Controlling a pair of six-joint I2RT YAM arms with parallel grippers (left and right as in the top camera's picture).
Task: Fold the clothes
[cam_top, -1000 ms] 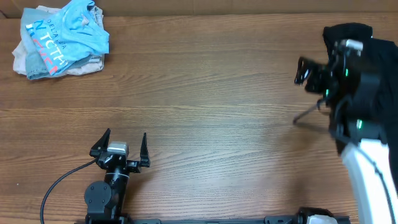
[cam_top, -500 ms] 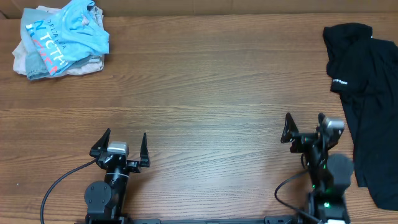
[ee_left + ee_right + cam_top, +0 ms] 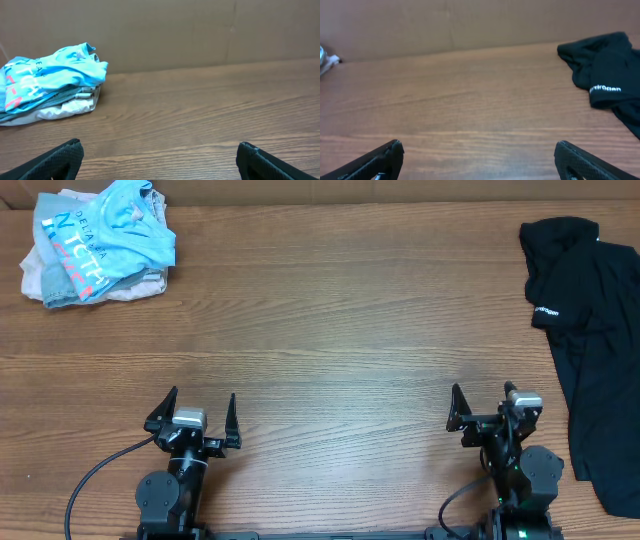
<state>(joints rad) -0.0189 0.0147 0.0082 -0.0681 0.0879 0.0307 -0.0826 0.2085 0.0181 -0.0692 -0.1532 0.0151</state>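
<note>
Pincers rest side by side at the near edge of the wooden counter (image 3: 330, 330), both with jaws spread wide and nothing between them. The left pincer (image 3: 200, 400) sits near left, where it was a second ago. The right pincer (image 3: 486, 402) is the change: a second ago its arm reached over the black shirt at the far right, and it has since drawn back to the near right, empty.

The black shirt (image 3: 590, 310) lies alone along the right edge of the counter, running from far to near, rumpled and partly doubled over itself. Judging by that loose shape, it is not a finished fold. With both arms parked, either a pause or a fresh start seems likely. A small white logo (image 3: 606, 89) on it reads roughly "hydrogen", though the first letters are unclear.

Far left, well apart from both arms, the sky-blue T-shirt (image 3: 110, 230) sits in a compact bundle on top of some pale cloth (image 3: 130, 285). Its large white capitals are broken by folds. An "N" shows, with small letters above that may say "DELTA". A red-orange mark (image 3: 72, 265) shows lower on the shirt.
</note>
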